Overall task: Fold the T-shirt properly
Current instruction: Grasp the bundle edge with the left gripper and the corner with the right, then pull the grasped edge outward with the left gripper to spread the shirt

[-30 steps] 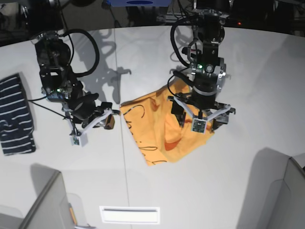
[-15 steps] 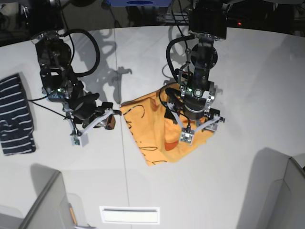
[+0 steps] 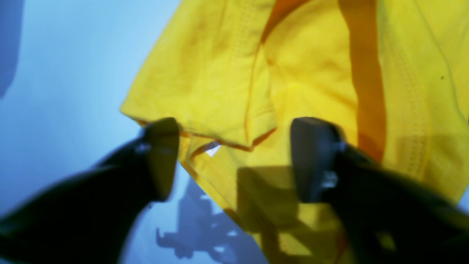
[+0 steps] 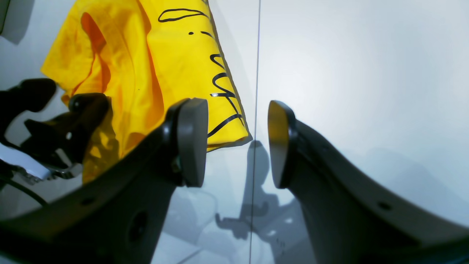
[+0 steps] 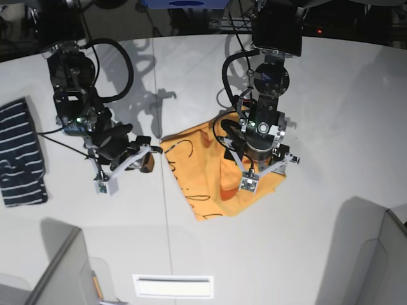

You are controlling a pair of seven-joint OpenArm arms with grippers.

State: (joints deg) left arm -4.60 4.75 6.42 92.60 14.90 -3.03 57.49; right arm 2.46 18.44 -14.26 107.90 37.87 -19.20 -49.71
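Straddling T-shirt (image 3: 318,73) hem, left pincer (image 3: 234,157) open; right pincer (image 4: 236,143) open beside it.

T-shirt (image 5: 200,175): one item, orange-yellow cloth, which you will find lying on the white table, near the middle of the base view. It is partly folded and bunched into an uneven, roughly diamond-shaped heap. Black cursive lettering runs along the edge on the base view's left; you can read the strokes more clearly in the right wrist view (image 4: 176,55). A deeper orange band crosses the middle folds. In the left wrist view (image 3: 234,91) you see a hemmed edge with visible stitching, one layer lapped over another, and a small white tag showing at the hem.
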